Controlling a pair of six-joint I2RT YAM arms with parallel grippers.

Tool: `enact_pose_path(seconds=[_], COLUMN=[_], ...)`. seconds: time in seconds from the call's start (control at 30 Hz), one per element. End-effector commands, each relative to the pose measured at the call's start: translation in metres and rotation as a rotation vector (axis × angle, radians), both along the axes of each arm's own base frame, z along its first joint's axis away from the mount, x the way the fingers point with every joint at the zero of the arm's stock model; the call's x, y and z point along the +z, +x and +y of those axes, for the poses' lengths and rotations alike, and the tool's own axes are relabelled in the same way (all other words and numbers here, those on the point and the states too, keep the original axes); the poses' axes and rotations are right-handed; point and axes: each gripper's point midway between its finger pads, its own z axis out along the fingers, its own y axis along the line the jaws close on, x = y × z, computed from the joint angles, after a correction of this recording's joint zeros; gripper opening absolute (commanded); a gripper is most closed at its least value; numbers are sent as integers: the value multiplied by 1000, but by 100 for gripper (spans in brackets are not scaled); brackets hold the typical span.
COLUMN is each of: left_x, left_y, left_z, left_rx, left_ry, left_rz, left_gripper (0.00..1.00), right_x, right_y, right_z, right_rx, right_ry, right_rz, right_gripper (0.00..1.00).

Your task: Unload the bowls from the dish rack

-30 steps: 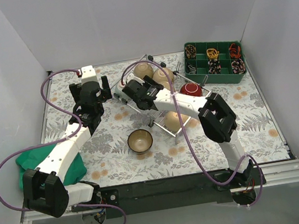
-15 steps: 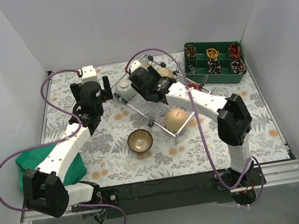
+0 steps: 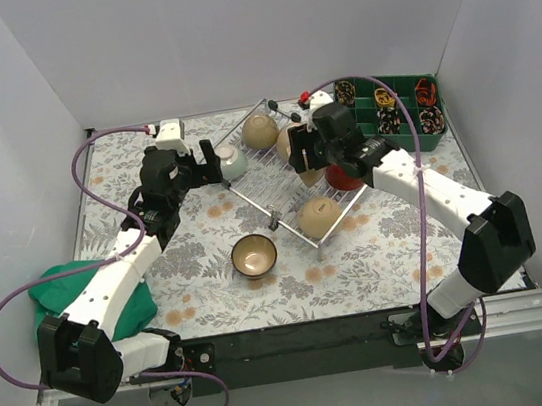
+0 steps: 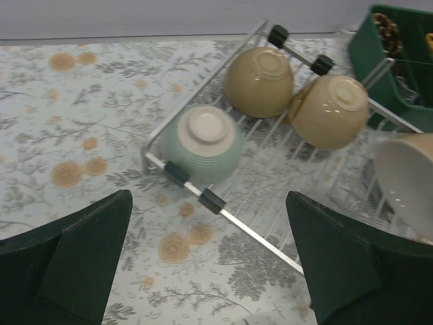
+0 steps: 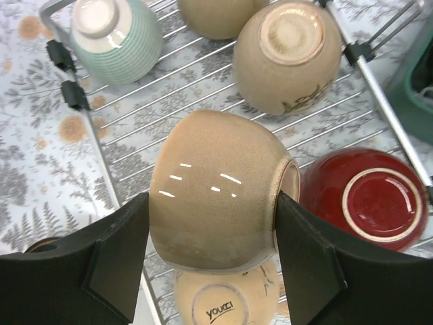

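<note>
The wire dish rack [image 3: 250,198] stands at the table's middle. On it are a pale green bowl [image 3: 231,161], three tan bowls and a red bowl [image 3: 347,175], all upside down. A dark brown bowl [image 3: 254,256] stands upright on the table in front of the rack. My right gripper [image 5: 211,252] is shut on a tan bowl [image 5: 216,193], held on its side above the rack [image 5: 203,78], beside the red bowl [image 5: 369,200]. My left gripper [image 4: 210,271] is open and empty, just short of the rack's rim [image 4: 254,229] and the green bowl [image 4: 205,143].
A green compartmented tray [image 3: 413,138] with small items sits at the back right, close to the rack's corner. A green cloth [image 3: 136,305] lies at the front left by the left arm. White walls close in the table on three sides.
My right gripper has risen and turned above the rack, with a tan bowl in it. My left gripper has moved right, toward the green bowl.
</note>
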Motion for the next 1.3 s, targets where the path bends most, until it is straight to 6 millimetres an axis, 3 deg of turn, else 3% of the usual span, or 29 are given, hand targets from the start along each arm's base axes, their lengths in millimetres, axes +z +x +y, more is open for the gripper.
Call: enact_pose_path(seconds=[0.0, 0.4, 0.67, 0.9, 1.13, 1.27], left_x=[18, 14, 8, -2, -5, -6], left_y=[-19, -35, -55, -61, -59, -64], left_z=[-47, -86, -129, -162, -170, -168], left_rx=[-267, -482, -656, -724, -721, -711], left_ry=[-136, -228, -272, -307, -352, -366], left_rz=[-29, -104, -145, -111, -89, -81], left_gripper=[98, 98, 95, 88, 61, 28], right_x=[70, 101, 123, 123, 119, 117], right_y=[-5, -39, -66, -82, -94, -97], right_z=[22, 16, 21, 28, 31, 30], right_rx=[101, 224, 331, 400, 442, 448], right_ry=[322, 554, 672, 746, 787, 789], right_rz=[-125, -122, -127, -93, -64, -65], right_gripper=[8, 7, 7, 7, 7, 8])
